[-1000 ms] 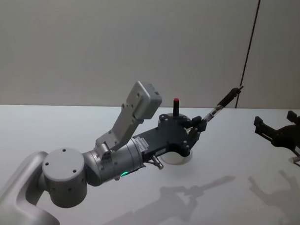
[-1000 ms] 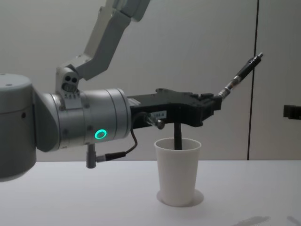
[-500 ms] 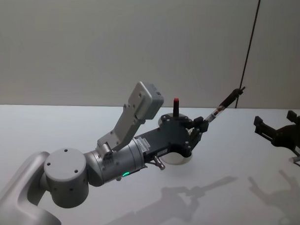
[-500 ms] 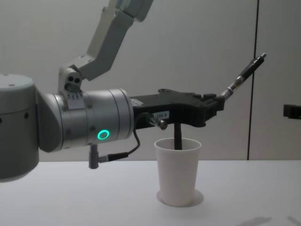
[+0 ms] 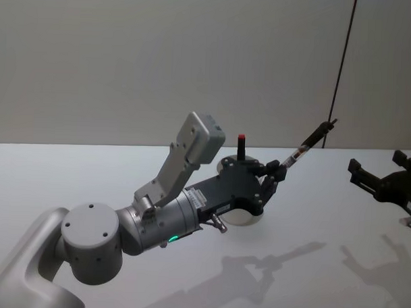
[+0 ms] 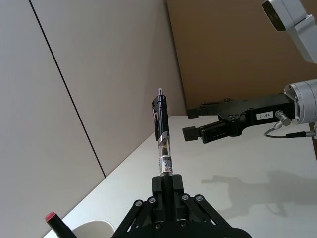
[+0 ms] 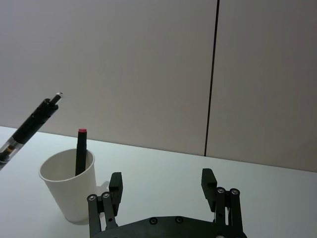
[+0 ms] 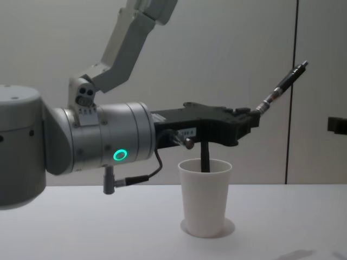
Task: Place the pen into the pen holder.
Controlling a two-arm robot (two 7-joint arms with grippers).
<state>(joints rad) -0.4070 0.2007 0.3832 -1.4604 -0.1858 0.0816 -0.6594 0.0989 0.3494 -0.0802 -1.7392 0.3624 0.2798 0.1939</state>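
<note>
The pen (image 5: 307, 143), clear-barrelled with a black top, sticks up and out to the right from my left gripper (image 5: 276, 171), which is shut on its lower end. In the chest view the left gripper (image 8: 252, 116) hovers just above and right of the pen holder (image 8: 205, 200), a white paper cup, with the pen (image 8: 282, 86) slanting upward past it. The left wrist view has the pen (image 6: 162, 144) rising straight from the left gripper (image 6: 167, 183). My right gripper (image 5: 377, 163) waits open at the far right, apart from everything.
A black marker with a red cap (image 8: 205, 157) stands inside the pen holder (image 7: 67, 191). The white table (image 5: 309, 266) spreads around the holder. A pale wall with a dark vertical seam (image 5: 340, 71) stands behind.
My left gripper has drifted slightly to the right with the pen. The cup, the marker and the right gripper have stayed put.
</note>
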